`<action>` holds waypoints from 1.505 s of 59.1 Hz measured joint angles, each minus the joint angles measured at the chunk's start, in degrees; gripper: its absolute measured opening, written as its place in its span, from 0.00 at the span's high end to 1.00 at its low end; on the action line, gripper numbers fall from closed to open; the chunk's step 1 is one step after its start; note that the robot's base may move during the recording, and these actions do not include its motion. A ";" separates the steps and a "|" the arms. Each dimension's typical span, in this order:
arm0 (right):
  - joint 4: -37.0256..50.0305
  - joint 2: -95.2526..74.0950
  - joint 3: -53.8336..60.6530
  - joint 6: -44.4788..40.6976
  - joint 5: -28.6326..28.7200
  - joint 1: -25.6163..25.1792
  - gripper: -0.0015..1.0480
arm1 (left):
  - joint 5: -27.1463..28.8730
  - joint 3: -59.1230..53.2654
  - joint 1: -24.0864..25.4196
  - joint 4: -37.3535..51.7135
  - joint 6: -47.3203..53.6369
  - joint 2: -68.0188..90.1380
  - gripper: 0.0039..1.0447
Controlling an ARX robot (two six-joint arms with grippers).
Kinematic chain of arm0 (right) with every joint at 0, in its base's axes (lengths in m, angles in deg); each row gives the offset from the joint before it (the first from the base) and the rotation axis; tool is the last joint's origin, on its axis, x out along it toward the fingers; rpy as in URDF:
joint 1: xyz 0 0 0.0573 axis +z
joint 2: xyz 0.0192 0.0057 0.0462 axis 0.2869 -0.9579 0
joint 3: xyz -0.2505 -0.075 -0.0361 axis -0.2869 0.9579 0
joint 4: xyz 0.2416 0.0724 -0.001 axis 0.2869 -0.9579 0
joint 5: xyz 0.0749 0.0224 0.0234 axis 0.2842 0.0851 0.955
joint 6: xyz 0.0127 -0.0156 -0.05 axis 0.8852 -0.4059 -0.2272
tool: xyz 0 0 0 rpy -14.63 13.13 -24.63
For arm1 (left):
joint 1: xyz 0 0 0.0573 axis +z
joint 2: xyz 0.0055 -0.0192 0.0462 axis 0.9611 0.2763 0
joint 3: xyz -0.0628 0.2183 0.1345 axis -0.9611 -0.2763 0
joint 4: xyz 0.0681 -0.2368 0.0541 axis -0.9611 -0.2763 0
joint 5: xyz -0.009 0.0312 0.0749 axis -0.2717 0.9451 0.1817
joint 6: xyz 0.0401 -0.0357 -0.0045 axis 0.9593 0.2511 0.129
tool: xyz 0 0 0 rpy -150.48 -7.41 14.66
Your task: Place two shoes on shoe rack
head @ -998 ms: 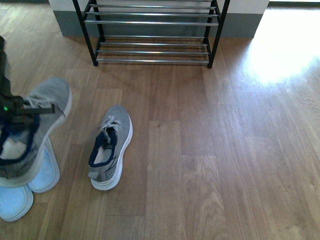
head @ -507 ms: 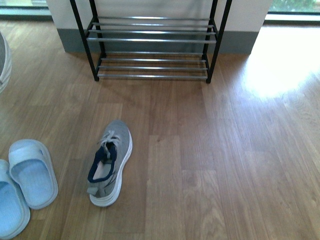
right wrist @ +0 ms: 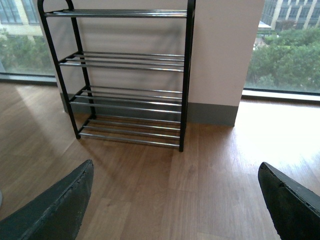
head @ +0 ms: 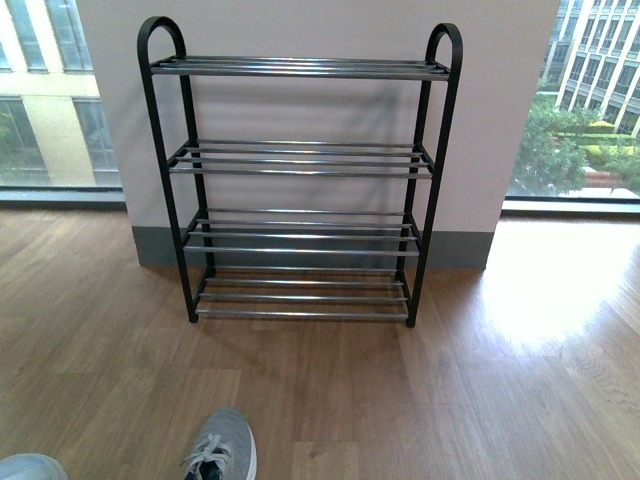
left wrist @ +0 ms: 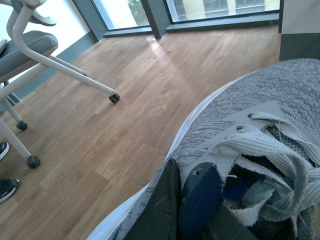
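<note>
The shoe rack [head: 300, 160], black-framed with four tiers of chrome bars, stands against the wall with all shelves bare; it also shows in the right wrist view [right wrist: 125, 65]. My left gripper [left wrist: 190, 210] is shut on a grey sneaker [left wrist: 260, 110], its dark finger pressed against the collar beside the navy lining and white laces. The toe of a second grey sneaker [head: 222, 445] lies on the floor at the front view's bottom edge. The tip of a pale blue sandal [head: 30, 467] shows to its left. My right gripper [right wrist: 175, 210] is open above bare floor, short of the rack.
Wooden floor runs from me to the rack. Tall windows flank the wall behind it. In the left wrist view a white-legged office chair [left wrist: 30, 45] on castors stands nearby, with dark shoes [left wrist: 6, 187] at the frame's edge.
The front view has swung upward: the whole rack now shows, and the floor sneaker and sandals have dropped to the bottom edge. The held sneaker has left the front view.
</note>
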 joint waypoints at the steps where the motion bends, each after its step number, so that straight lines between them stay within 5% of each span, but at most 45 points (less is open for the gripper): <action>1: 0.00 0.00 0.00 0.00 0.00 0.00 0.09 | 0.00 0.00 0.00 0.00 0.00 0.00 0.99; 81: -0.04 0.00 0.00 0.02 0.22 0.00 0.09 | -0.39 -0.13 -0.22 0.00 -0.26 -0.33 0.99; 83: -0.35 -0.35 -0.13 -0.13 1.40 -0.48 0.09 | -0.20 -0.13 -0.22 0.00 -0.24 -0.33 0.99; 86: -4.37 -3.61 -1.33 -3.19 16.17 -4.15 0.09 | 0.20 -0.13 -0.20 0.00 -0.24 -0.33 0.99; 89: -4.42 -7.72 -1.64 -4.83 25.00 -4.00 0.09 | 0.17 -0.13 -0.20 0.00 -0.24 -0.33 0.99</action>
